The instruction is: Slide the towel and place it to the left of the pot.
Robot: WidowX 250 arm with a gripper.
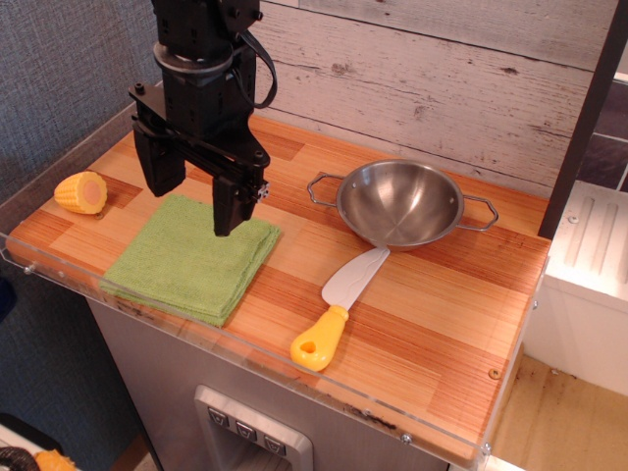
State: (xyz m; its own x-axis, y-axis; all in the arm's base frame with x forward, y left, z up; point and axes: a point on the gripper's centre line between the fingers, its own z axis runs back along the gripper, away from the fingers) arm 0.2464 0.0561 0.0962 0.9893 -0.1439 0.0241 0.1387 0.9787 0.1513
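Note:
The towel [188, 259] is a folded light-green cloth lying flat on the wooden table, left of centre, near the front edge. The pot [399, 203] is a shiny steel pan with two wire loop handles, standing to the right of the towel at the back. My gripper [192, 204] is black and hangs over the towel's far edge. Its two fingers are spread wide apart, one at the towel's back left corner, the other over its back right part. It holds nothing. I cannot tell whether the fingertips touch the cloth.
A yellow corn piece [81, 192] lies at the far left. A toy knife [337, 312] with a yellow handle and grey blade lies in front of the pot. A clear plastic rim [245, 345] runs along the table's front and left edges. A planked wall stands behind.

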